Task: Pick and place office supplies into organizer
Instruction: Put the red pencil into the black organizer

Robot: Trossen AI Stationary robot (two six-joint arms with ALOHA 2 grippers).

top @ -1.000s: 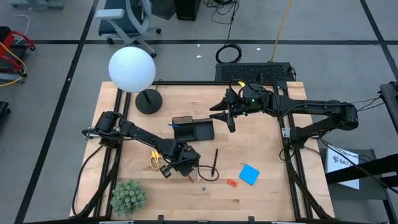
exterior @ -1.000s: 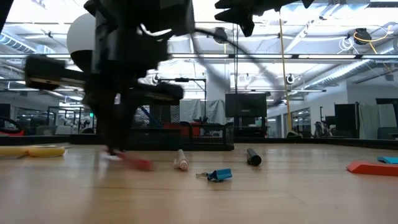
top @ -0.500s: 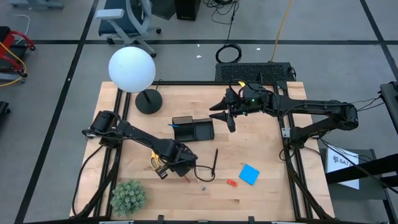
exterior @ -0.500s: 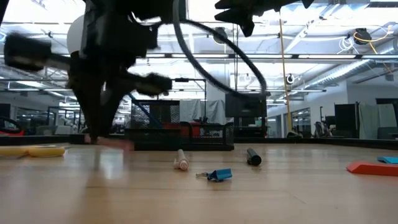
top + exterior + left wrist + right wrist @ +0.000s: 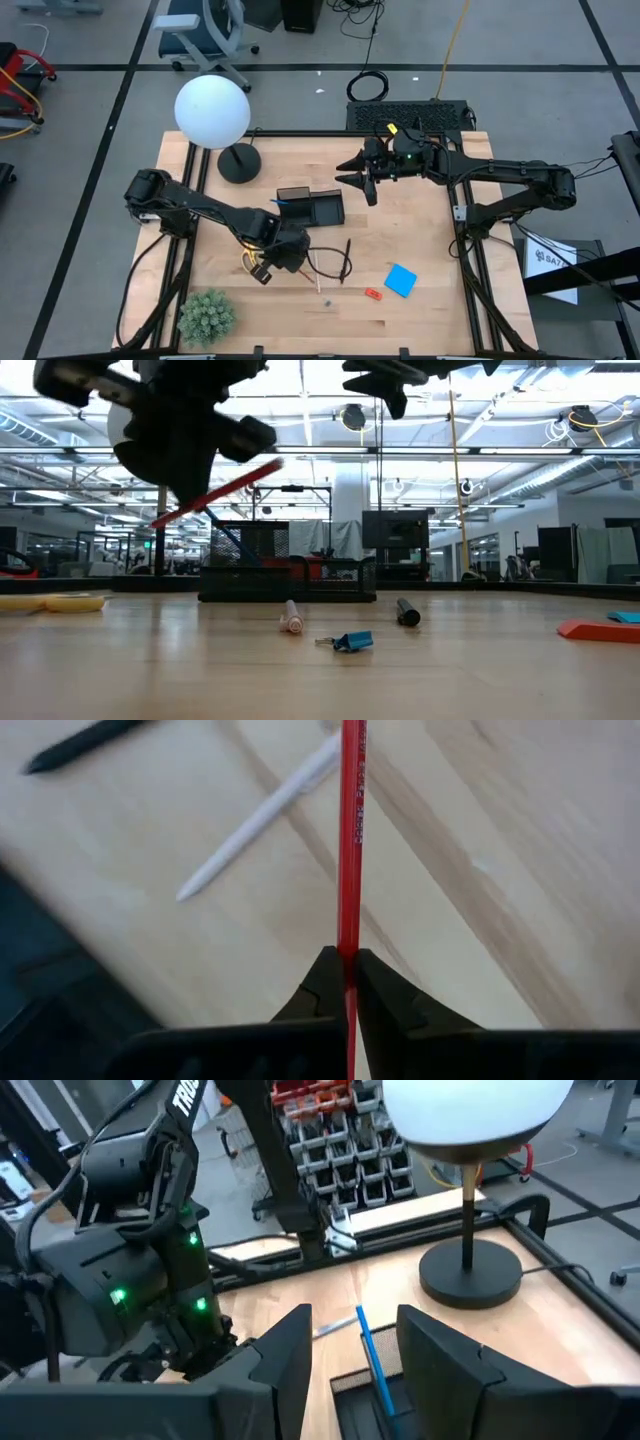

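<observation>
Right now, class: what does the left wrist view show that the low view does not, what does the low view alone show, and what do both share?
Only the left wrist view shows the lettering on the thin red pencil. Only the low view shows a small blue clip and the yellow-handled scissors. Both show the red pencil lifted off the wooden table, and the pale pen lying on it.

Dark jointed arms [image 5: 210,212], green lights
</observation>
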